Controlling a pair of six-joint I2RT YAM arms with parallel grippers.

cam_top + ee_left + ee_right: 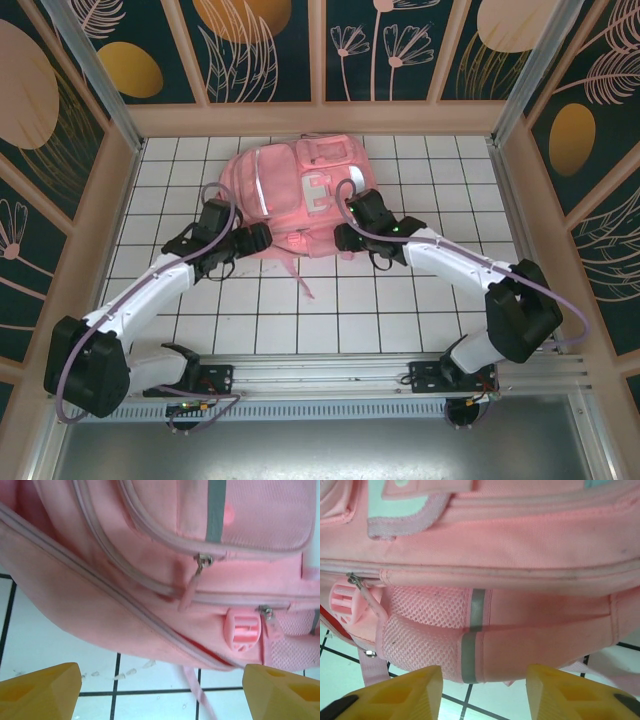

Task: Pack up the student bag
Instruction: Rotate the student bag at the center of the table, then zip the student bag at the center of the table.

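Observation:
The student bag (290,190), a big soft pink backpack with white front panels, lies flat at the back middle of the tiled table. My left gripper (258,238) sits at its near left edge. In the left wrist view its yellow fingers (40,692) stand wide open over bare tile, just short of the bag (150,555) and its zip line. My right gripper (343,238) is at the bag's near right edge. It is open (485,692), with the mesh side pocket (420,625) and grey stripe (472,650) just ahead of the fingertips, nothing gripped.
A thin pink strap (303,280) trails from the bag toward me over the white tiles (330,320). A pink buckle (242,630) hangs at the bag's edge. Patterned walls (90,230) close in the left, right and back. A metal rail (330,370) runs along the near edge.

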